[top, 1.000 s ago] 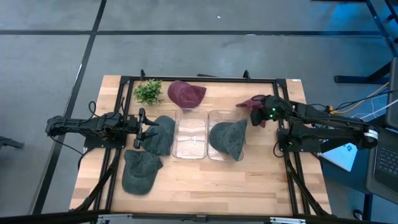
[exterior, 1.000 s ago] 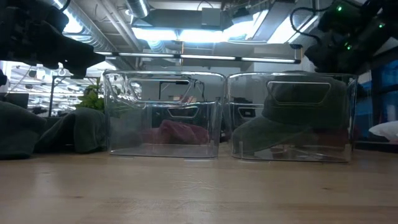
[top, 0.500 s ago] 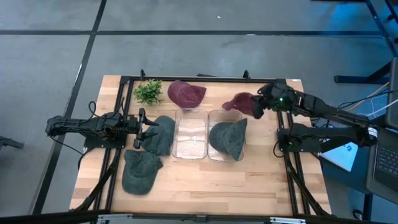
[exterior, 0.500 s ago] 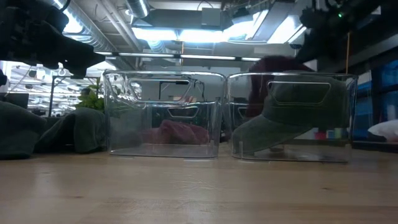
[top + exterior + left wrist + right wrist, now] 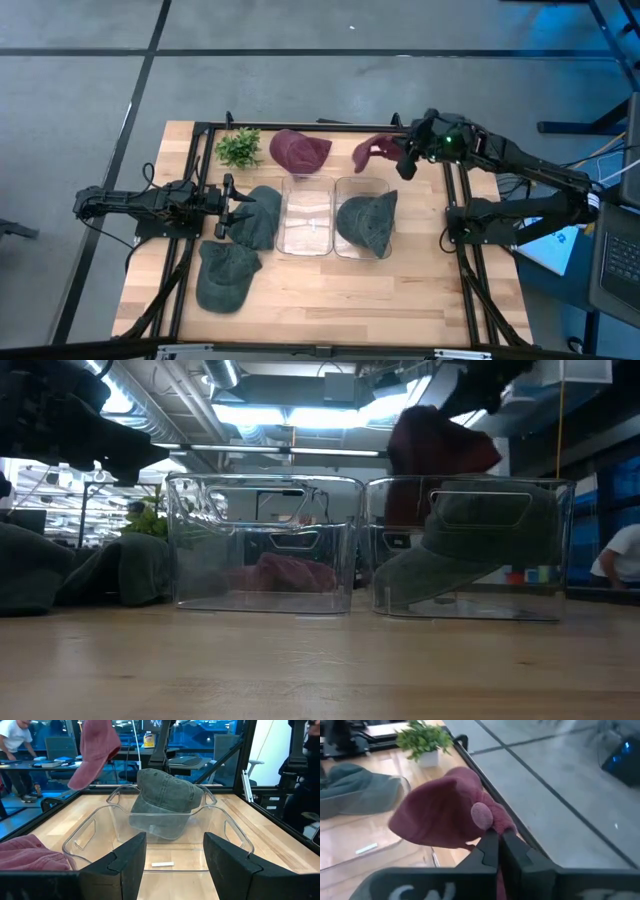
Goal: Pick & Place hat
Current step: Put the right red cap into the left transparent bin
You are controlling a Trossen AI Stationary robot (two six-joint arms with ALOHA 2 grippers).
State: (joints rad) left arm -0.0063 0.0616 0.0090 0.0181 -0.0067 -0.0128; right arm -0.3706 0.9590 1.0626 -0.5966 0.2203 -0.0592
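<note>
A maroon hat (image 5: 372, 150) hangs in my right gripper (image 5: 404, 162), which is shut on it beyond the far end of the right clear bin (image 5: 345, 186). In the low view this hat (image 5: 436, 446) is higher than the bin's rim. A grey hat (image 5: 368, 222) lies inside that bin. A second maroon hat (image 5: 298, 150) rests on the table by the far edge. Two more grey hats (image 5: 258, 215) (image 5: 225, 275) lie left of the bins. My left gripper (image 5: 174, 870) is open, well above the table at its left, over the left edge of the farther-left grey hat. My right gripper pinches the maroon hat's crown cloth (image 5: 496, 826) right beside its top button (image 5: 481, 815) between the two fingers. The fingers come roughly level from the table's right. The hat is lifted clear, and its crown and brim (image 5: 436, 446) hang below and to the left of the gripper.
The left clear bin (image 5: 306, 182) holds only a small white strip. A potted green plant (image 5: 238, 147) stands at the far left corner. A black frame (image 5: 320, 127) runs round the table. People show in the room beyond.
My right gripper, still shut on the maroon hat, has risen and swung toward the table's far edge and leftward. The hat has come from beside the right bin's right side to hang in the air beyond the bin's far end.
</note>
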